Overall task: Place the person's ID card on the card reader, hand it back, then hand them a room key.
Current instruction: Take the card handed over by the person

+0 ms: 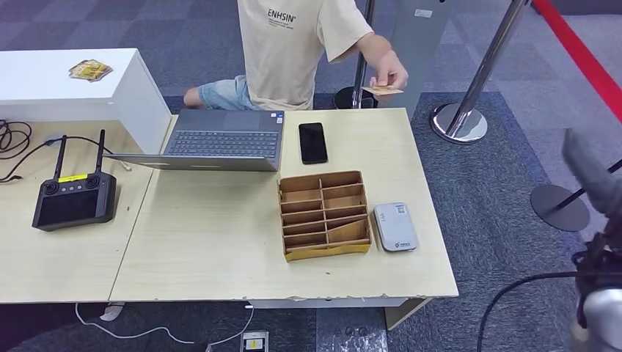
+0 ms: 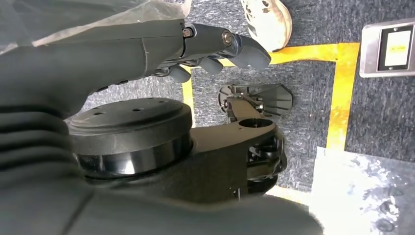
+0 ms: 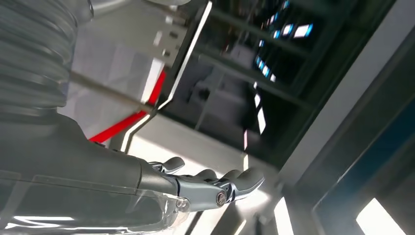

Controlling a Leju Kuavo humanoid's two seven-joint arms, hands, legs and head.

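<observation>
Cardboard organizer (image 1: 323,215) with several compartments sits mid-desk, the grey card reader (image 1: 395,226) just beside it toward the right. Behind them lie a black phone (image 1: 313,142) and an open laptop (image 1: 220,139); a black remote controller (image 1: 73,197) rests far left. A person (image 1: 293,51) sits beyond the desk (image 1: 213,249), holding the ID card (image 1: 382,90) above its far edge, past the phone. Right hand (image 3: 210,183) is raised clear of the desk, fingers loosely extended, holding nothing. Left hand (image 2: 215,51) hangs toward the floor, fingers slightly curled and apart, empty.
</observation>
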